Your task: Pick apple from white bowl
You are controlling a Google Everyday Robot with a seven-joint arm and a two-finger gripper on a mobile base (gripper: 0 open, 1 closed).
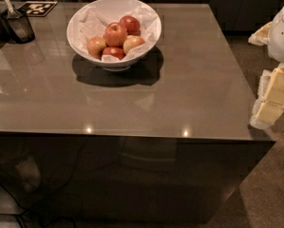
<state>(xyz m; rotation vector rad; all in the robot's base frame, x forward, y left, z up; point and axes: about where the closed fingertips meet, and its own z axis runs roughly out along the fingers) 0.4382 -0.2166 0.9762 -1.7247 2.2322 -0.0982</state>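
Note:
The white bowl (114, 30) stands on the far left-centre of the glossy grey-brown table (189, 89). It is lined with crumpled white paper and holds several red and yellow apples (115, 34). The top apple lies in the middle of the pile. My gripper (273, 96) is at the right edge of the view, beyond the table's right side, far from the bowl. It shows as white and pale yellow parts hanging beside the table.
A small dark container with a utensil (18, 25) stands at the table's far left corner. A black-and-white marker tag (41, 7) lies flat behind it. Dark cabinets run along the back. Carpet floor lies to the right of the table.

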